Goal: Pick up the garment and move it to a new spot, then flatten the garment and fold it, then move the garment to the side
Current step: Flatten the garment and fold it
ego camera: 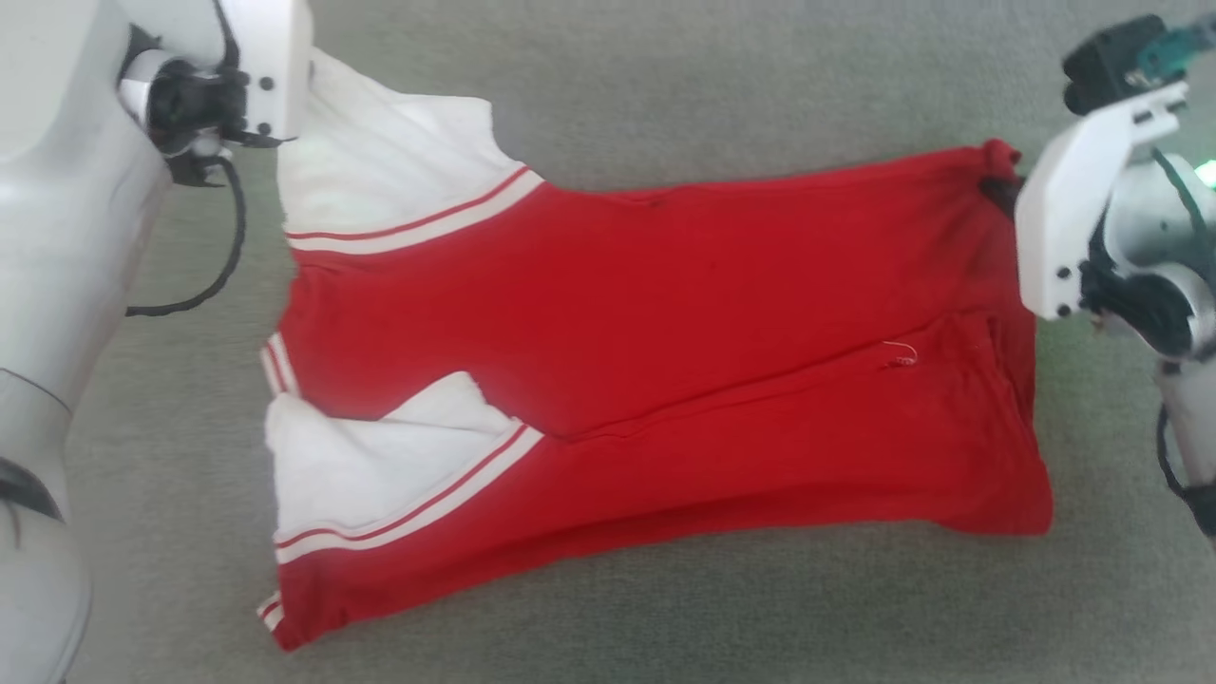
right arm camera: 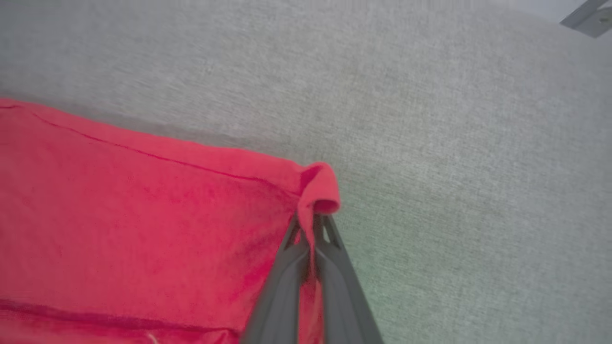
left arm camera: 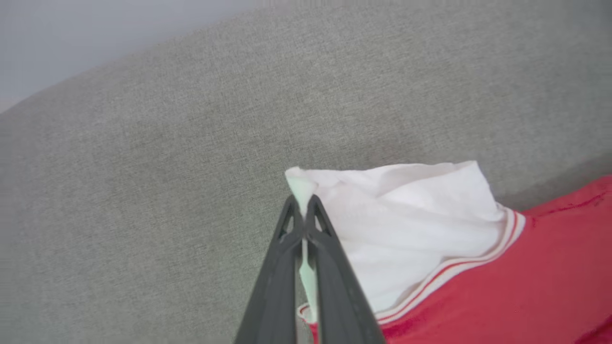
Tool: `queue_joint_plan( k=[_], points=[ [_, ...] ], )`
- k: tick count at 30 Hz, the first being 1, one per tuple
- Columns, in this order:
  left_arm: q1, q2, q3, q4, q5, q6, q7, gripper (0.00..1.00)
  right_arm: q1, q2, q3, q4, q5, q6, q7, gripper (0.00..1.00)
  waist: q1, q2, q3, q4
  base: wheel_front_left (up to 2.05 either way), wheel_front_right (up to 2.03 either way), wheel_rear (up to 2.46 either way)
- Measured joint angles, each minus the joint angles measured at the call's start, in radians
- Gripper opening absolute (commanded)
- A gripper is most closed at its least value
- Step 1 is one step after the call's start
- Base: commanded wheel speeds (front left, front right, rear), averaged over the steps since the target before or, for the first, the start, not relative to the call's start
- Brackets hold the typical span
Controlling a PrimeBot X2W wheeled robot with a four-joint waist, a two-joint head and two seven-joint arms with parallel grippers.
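The garment (ego camera: pixel 646 361) is a red jersey with white sleeves and red-white striped trim, spread sideways across the grey surface, sleeves at the left, hem at the right. No print shows on the upward face. My left gripper (left arm camera: pixel 302 203) is shut on the edge of the far white sleeve (left arm camera: pixel 406 224). In the head view that sleeve (ego camera: pixel 389 171) runs under my left wrist at the top left. My right gripper (right arm camera: pixel 313 222) is shut on the far hem corner (right arm camera: pixel 320 188), which bunches over the fingertips. That corner (ego camera: pixel 997 157) sits beside my right wrist.
A grey woven fabric surface (ego camera: pixel 665 85) lies under and all around the garment. A black cable (ego camera: pixel 223 256) loops off my left arm near the sleeve. A pale metal piece (right arm camera: pixel 585 19) shows at the far corner of the right wrist view.
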Motion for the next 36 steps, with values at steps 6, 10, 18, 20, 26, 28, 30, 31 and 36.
queue_joint_plan(
  k=[6,10,18,20,26,28,30,31,36],
  points=[
    [0.042,0.011,-0.016,-0.128,-0.005,0.032,0.053,0.0,0.132,-0.027,-0.075,-0.162,-0.016,0.0,0.065,0.0,0.0,0.0,-0.059,0.05,0.0,0.0,0.0],
    [0.109,0.049,-0.019,-0.273,-0.02,0.087,0.101,0.0,0.224,-0.033,-0.124,-0.261,-0.02,0.0,0.116,0.0,0.0,0.0,-0.087,0.073,0.0,0.0,0.0],
    [0.312,0.244,-0.035,-0.778,-0.039,0.323,0.228,0.0,0.411,-0.023,-0.246,-0.411,-0.033,0.0,0.223,0.0,0.0,0.0,-0.12,0.101,0.0,0.0,0.0],
    [0.372,0.295,-0.033,-0.911,-0.056,0.386,0.249,0.0,0.452,-0.012,-0.278,-0.428,-0.036,0.0,0.246,0.0,0.0,0.0,-0.118,0.103,0.0,0.0,0.0],
    [0.529,0.393,-0.056,-1.17,-0.08,0.536,0.28,0.0,0.538,0.023,-0.332,-0.446,-0.046,0.0,0.285,0.0,0.0,0.0,-0.104,0.106,0.0,0.0,0.0],
    [0.569,0.402,-0.06,-1.197,-0.093,0.558,0.277,0.0,0.544,0.039,-0.334,-0.434,-0.047,0.0,0.287,0.0,0.0,0.0,-0.1,0.104,0.0,0.0,0.0],
    [0.599,0.402,-0.068,-1.193,-0.099,0.569,0.276,0.0,0.545,0.045,-0.329,-0.413,-0.055,0.0,0.277,0.0,0.0001,0.0,-0.099,0.103,0.0,0.0,0.0],
    [0.613,0.401,-0.07,-1.186,-0.105,0.57,0.272,0.0,0.543,0.05,-0.327,-0.398,-0.054,0.0,0.275,0.0,0.0,0.0,-0.099,0.101,0.0,0.0,0.0],
    [0.643,0.363,-0.046,-1.104,-0.134,0.544,0.199,0.86,0.521,0.059,-0.298,-0.334,-0.063,0.0,0.244,0.45,0.0,0.0,-0.107,0.097,0.0,0.0,0.0]
  ],
)
